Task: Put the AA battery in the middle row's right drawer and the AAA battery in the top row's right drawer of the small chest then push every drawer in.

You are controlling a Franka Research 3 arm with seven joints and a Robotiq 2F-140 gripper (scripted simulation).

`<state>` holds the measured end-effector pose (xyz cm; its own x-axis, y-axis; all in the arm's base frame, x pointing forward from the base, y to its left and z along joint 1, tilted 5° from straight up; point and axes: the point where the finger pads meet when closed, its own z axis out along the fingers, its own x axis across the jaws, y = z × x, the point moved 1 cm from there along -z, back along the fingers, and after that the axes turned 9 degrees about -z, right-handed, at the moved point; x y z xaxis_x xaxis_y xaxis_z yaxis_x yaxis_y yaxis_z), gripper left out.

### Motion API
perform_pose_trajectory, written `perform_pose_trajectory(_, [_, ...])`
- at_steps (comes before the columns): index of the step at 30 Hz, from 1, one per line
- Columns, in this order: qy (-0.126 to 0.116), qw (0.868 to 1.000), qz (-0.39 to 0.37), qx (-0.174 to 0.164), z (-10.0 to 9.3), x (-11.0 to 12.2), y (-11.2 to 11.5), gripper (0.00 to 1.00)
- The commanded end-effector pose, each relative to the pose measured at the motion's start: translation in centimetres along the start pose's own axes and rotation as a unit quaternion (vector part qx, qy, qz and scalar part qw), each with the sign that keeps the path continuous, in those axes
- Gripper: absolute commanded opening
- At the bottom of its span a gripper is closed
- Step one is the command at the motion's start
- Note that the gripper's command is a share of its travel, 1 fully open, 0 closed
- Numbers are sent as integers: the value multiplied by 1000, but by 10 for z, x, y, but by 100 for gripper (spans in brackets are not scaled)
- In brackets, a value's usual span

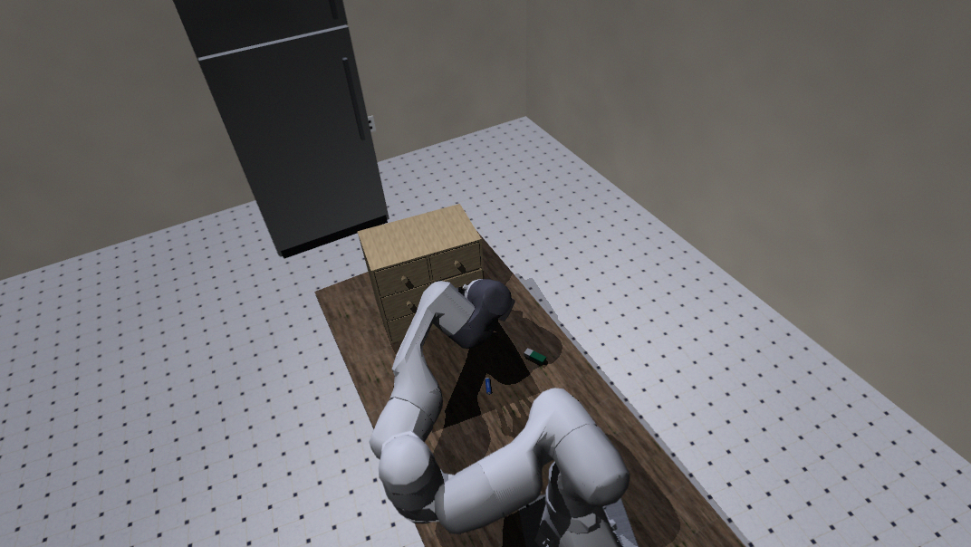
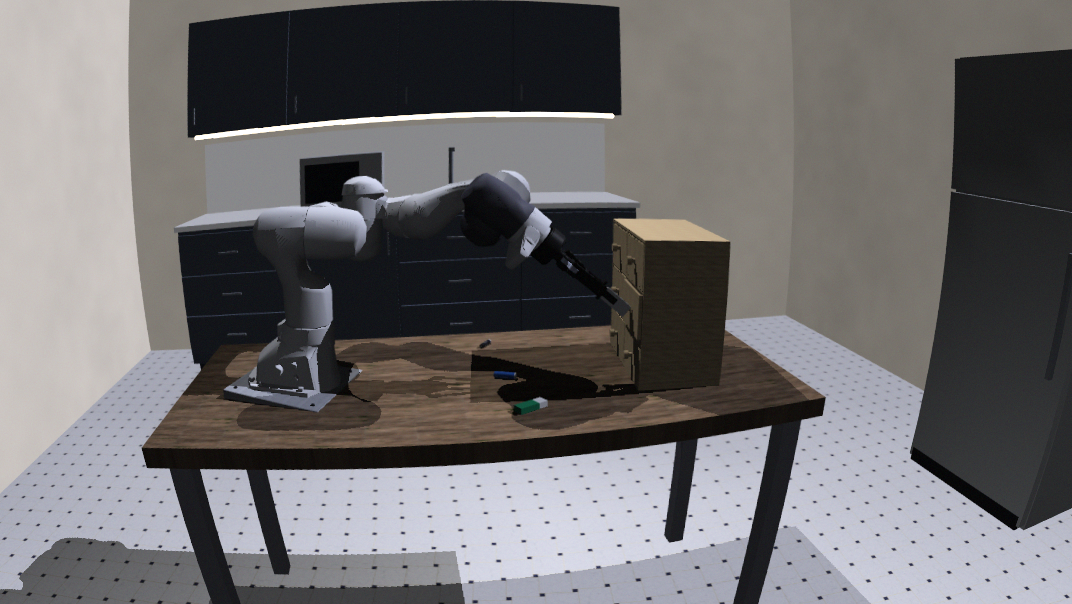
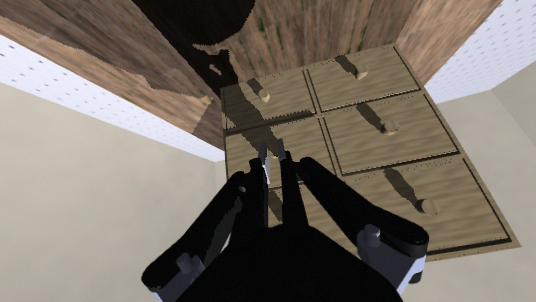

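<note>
Pinched narrow on the hidden knob of the light wooden small chest's point(image 2: 675, 300) middle-row right drawer point(image 3: 302, 137), the black gripper point(image 3: 272, 150) could slip off, or overpull and droop the tray.

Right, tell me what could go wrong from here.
1. The gripper seems pinched on the knob of the middle-row right drawer by its fingertips only; the knob is hidden, so the grip may slip on pulling.
2. This drawer is slightly out, the others are in; a long pull could make this one droop or drop out.
3. A sticking drawer could drag the chest along.
</note>
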<state>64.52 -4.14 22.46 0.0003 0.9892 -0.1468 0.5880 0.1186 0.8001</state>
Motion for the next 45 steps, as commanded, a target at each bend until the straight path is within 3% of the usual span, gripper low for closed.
perform_pose_trajectory(1, [0,1000,1,-1,-2,1,-1,8])
perform_pose_trajectory(45, [0,1000,1,-1,-42,6,-34,8])
